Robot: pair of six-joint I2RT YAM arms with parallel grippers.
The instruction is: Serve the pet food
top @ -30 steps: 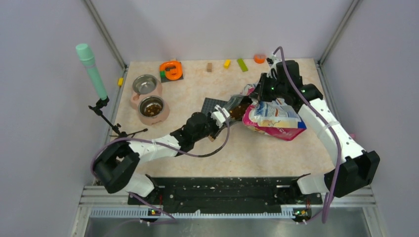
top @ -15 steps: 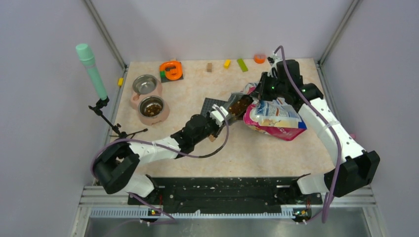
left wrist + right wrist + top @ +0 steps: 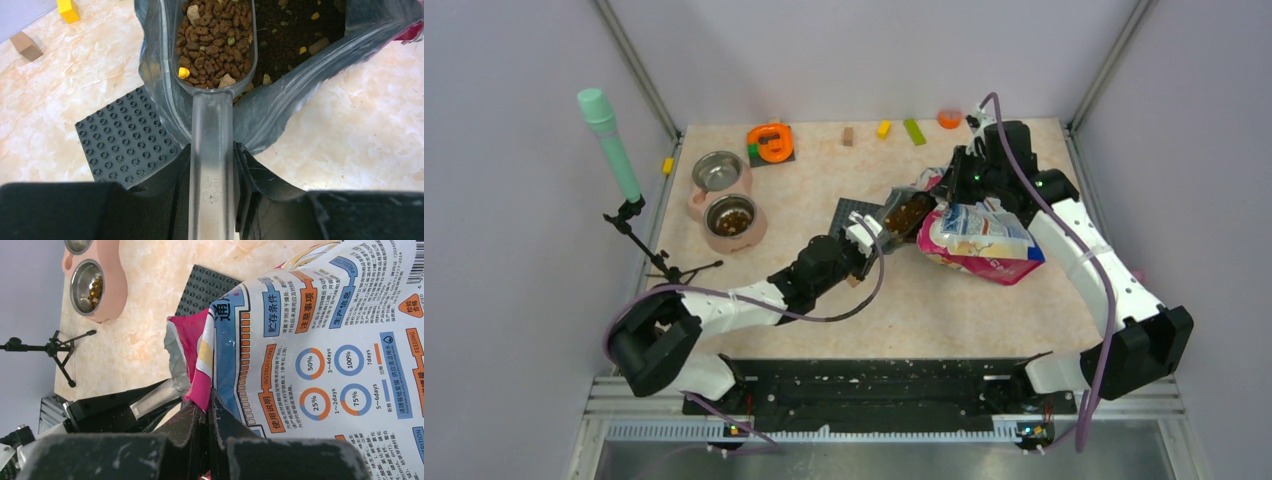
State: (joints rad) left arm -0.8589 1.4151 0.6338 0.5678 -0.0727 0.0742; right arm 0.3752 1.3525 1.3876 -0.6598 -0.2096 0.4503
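The scoop is loaded, so by my reading the scooping step is at its end. Far to the left of the left fingers (image 3: pixel 248 185), well apart from them, sits the pink bowl (image 3: pixel 760 232). Its near cup (image 3: pixel 713 210) holds a little kibble (image 3: pixel 734 214), and its far cup (image 3: pixel 717 170) looks bare.

The left fingers are clamped on the handle of a clear scoop (image 3: pixel 215 125). Its cup, just ahead of them, is heaped with kibble and lies inside the mouth of the bag (image 3: pixel 979 245), with more kibble deeper in. Just left of these fingers a studded plate (image 3: pixel 127 135) lies partly under the bag's lip.

The right fingers (image 3: pixel 227 427) are pinched together on the bag's pink top edge, holding the mouth open while the bag stands tilted with its lower end on the desk (image 3: pixel 824 310).

The next move calls for drawing the scoop back level, clear of the lip, then carrying it left to the bowl. A tilt would likely shed pellets.
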